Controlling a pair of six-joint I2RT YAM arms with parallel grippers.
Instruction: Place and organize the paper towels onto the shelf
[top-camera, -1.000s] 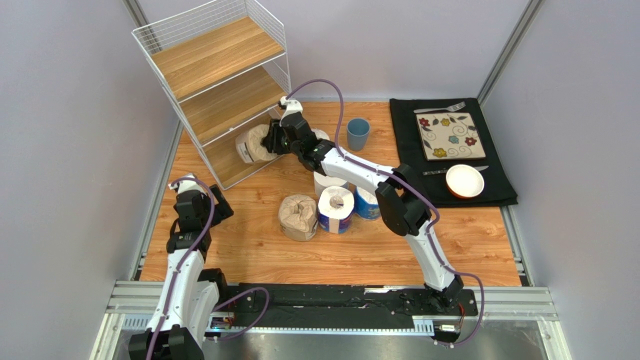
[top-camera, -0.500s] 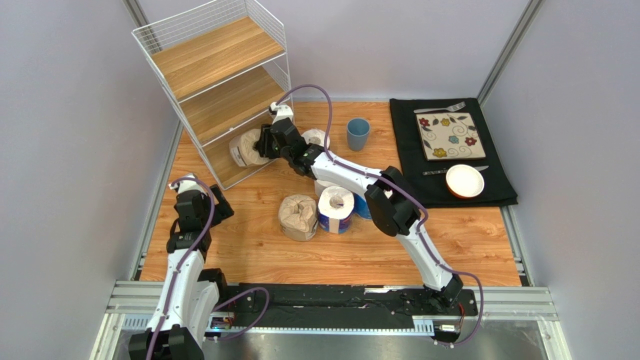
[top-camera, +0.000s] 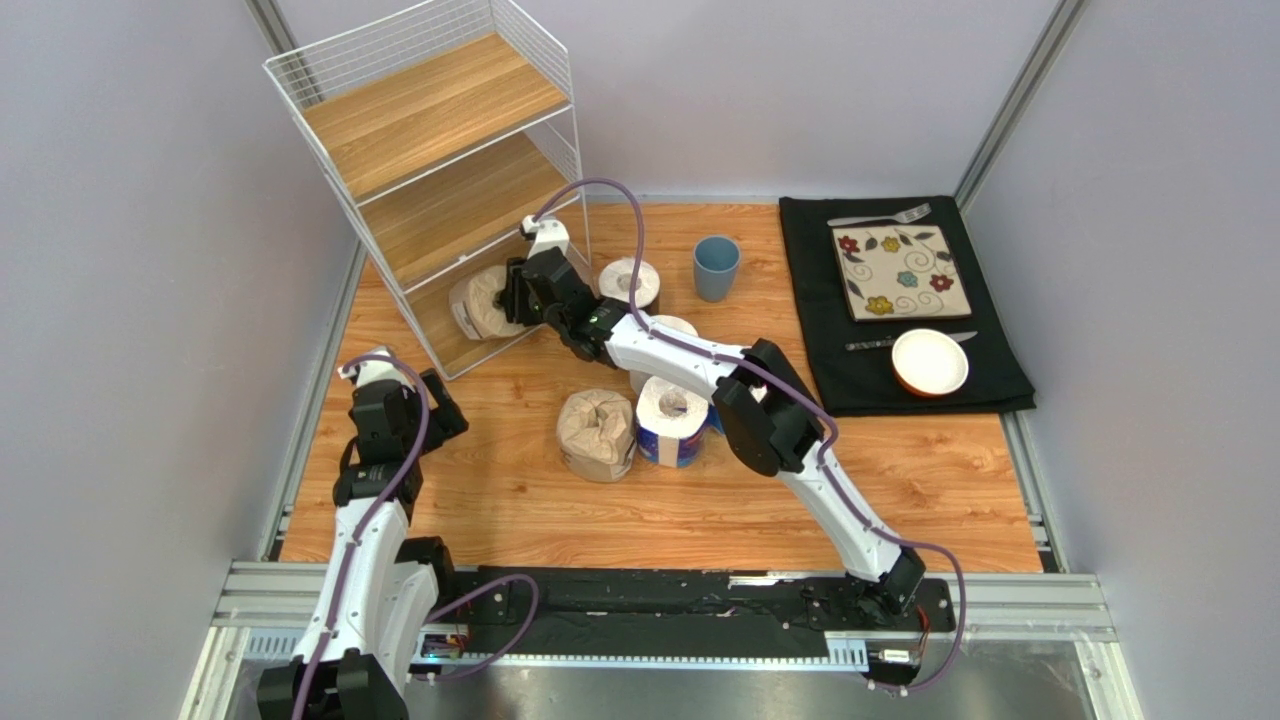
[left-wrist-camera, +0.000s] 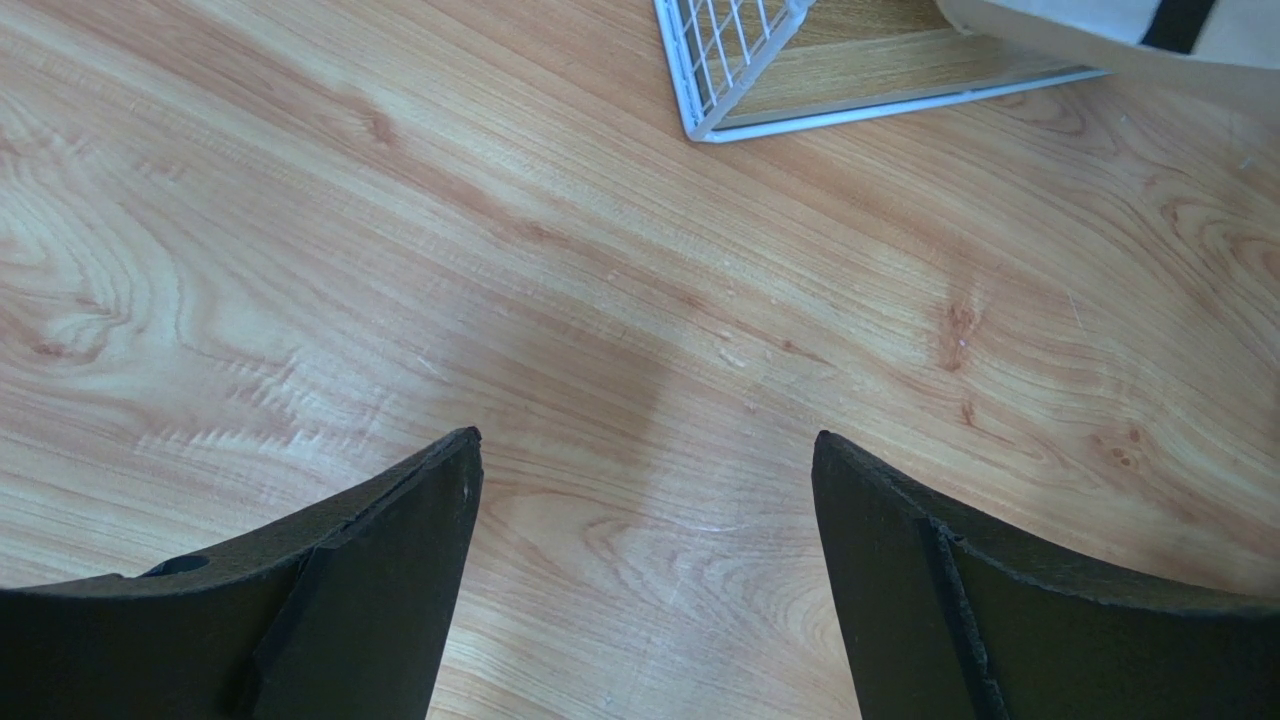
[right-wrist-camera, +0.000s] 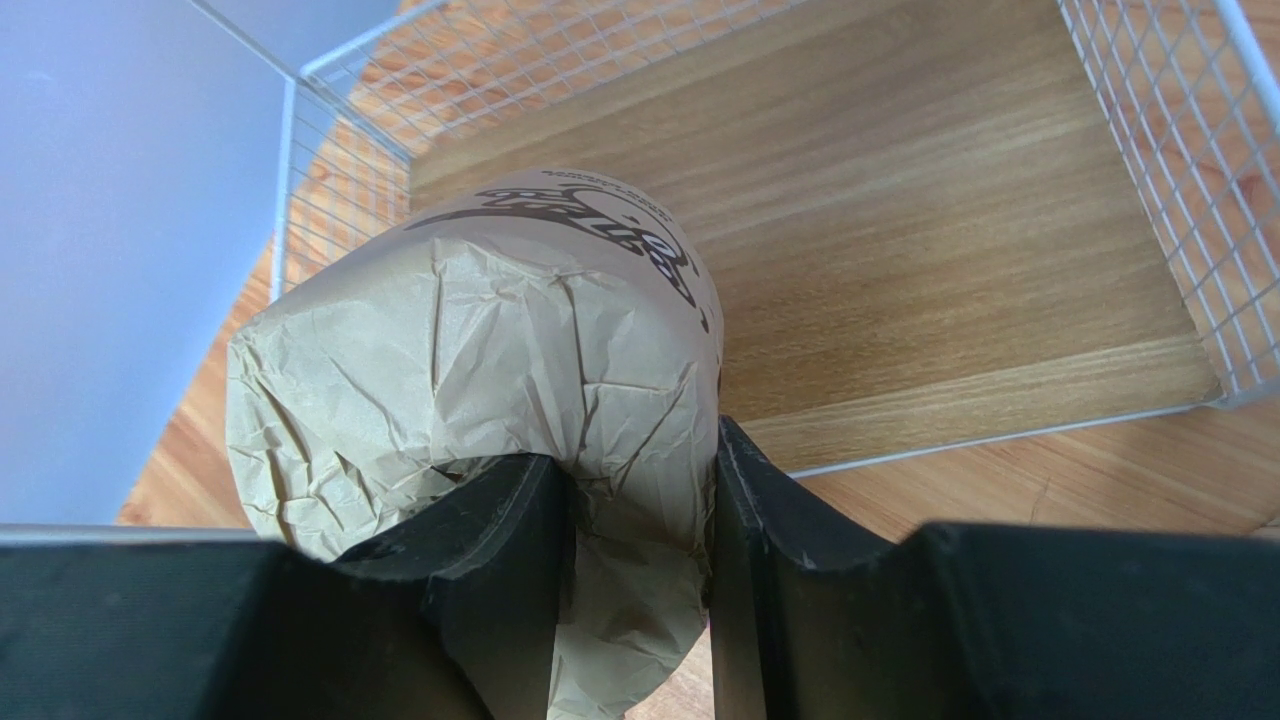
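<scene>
My right gripper (top-camera: 516, 294) is shut on a brown paper-wrapped roll (top-camera: 484, 302) and holds it in the open front of the bottom tier of the white wire shelf (top-camera: 436, 113). In the right wrist view the roll (right-wrist-camera: 481, 360) is pinched between my fingers (right-wrist-camera: 496, 540) over the bottom board (right-wrist-camera: 932, 255). A second brown roll (top-camera: 597, 434), a blue-wrapped roll (top-camera: 670, 422) and a white roll (top-camera: 628, 281) stand on the table; another roll is partly hidden behind my right arm. My left gripper (left-wrist-camera: 646, 465) is open and empty over bare table at the left.
A blue cup (top-camera: 715, 267) stands right of the white roll. A black mat (top-camera: 1007, 360) at the back right carries a patterned plate (top-camera: 896, 272), a white bowl (top-camera: 929, 362) and cutlery. The shelf's front corner shows in the left wrist view (left-wrist-camera: 721, 75).
My right gripper has carried the brown roll leftward and further into the shelf's bottom tier. The white roll behind the arm has come into view. The left arm has not moved.
</scene>
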